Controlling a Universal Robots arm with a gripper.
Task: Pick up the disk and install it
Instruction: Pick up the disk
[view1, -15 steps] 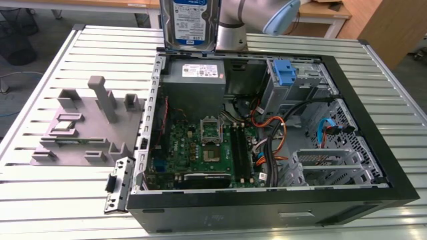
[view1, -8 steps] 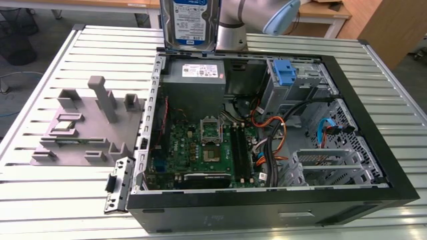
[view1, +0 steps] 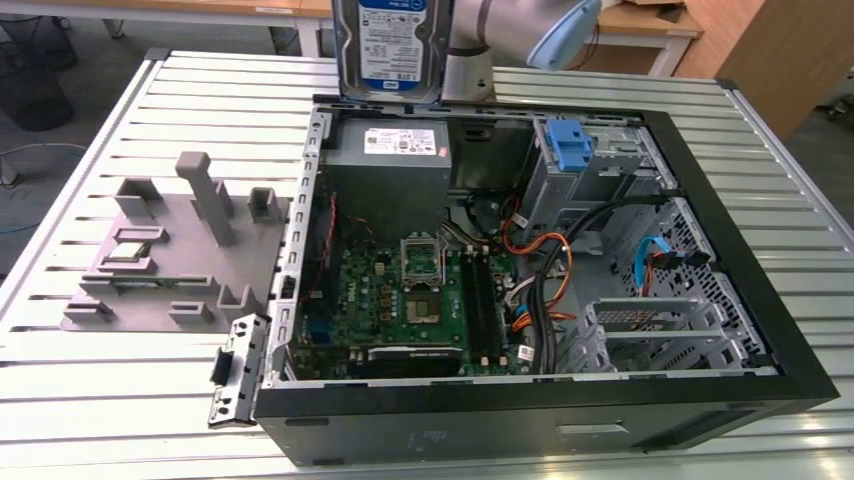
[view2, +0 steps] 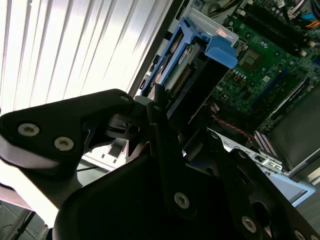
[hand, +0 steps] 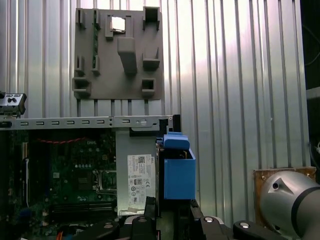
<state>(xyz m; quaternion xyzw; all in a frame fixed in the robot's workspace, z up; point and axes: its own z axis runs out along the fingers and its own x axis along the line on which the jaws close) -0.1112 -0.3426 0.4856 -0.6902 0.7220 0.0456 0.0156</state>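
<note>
Your open computer case (view1: 534, 430) contains the motherboard (view1: 414, 290) and power supply (view1: 400, 145). The gripper (view2: 182, 114) is clamped on the disk (view1: 391, 50): silver, blue-white label, blue rails, upright above the case's power-supply end.

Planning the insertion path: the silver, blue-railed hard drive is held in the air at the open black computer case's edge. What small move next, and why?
Probably shift the silver hard drive toward the exterior view's right, over the metal drive cage with the blue latch: it hangs by the grey power-supply box, well aside of that cage.
</note>
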